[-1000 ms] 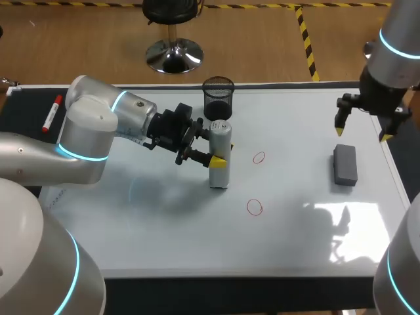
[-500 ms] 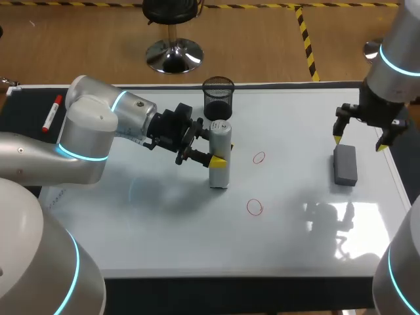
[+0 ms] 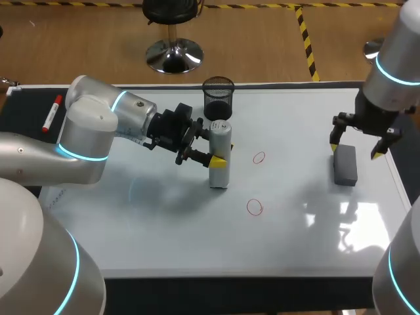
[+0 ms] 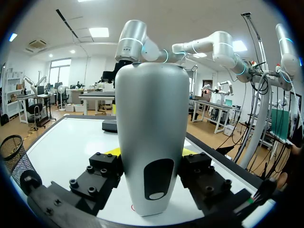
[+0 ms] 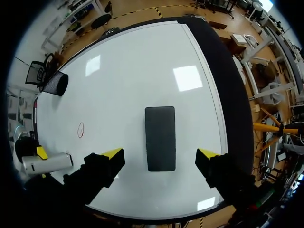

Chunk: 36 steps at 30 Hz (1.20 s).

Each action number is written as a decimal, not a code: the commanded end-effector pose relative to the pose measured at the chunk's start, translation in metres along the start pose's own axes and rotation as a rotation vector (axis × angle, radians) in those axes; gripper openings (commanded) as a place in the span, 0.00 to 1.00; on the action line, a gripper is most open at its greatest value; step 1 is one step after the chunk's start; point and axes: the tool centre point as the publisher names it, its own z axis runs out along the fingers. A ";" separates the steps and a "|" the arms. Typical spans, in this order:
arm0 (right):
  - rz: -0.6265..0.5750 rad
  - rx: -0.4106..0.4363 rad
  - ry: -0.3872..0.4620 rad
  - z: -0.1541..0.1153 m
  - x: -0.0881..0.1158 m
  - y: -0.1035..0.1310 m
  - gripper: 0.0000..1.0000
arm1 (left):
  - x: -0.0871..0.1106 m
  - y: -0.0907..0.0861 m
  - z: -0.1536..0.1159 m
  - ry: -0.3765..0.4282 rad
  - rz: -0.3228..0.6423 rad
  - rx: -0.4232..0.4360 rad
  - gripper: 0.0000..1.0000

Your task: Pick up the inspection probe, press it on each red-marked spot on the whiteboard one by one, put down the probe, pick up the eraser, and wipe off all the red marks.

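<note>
My right gripper point(image 3: 354, 152) has dropped, fingers wide apart, over the eraser point(image 3: 345, 165) at the whiteboard's point(image 3: 164, 223) right, apparently not yet touching, so pickup looks imminent, though my left gripper point(image 4: 151, 156) stays clamped on the upright probe point(image 3: 219, 147).

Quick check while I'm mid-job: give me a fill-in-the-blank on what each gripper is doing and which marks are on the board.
1. The left gripper is shut on the upright ___.
2. The right gripper hangs open above the ___.
3. The whiteboard shows ___ red marks.

Missing words: probe; eraser; two.
</note>
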 end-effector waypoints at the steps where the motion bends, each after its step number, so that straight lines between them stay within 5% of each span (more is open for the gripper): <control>1: -0.011 0.018 0.009 0.012 0.001 0.003 1.00 | 0.000 0.003 0.000 -0.001 0.002 0.002 0.00; 36: -0.049 0.074 0.012 0.054 -0.007 0.000 1.00 | 0.000 0.003 0.000 -0.001 0.002 0.002 0.00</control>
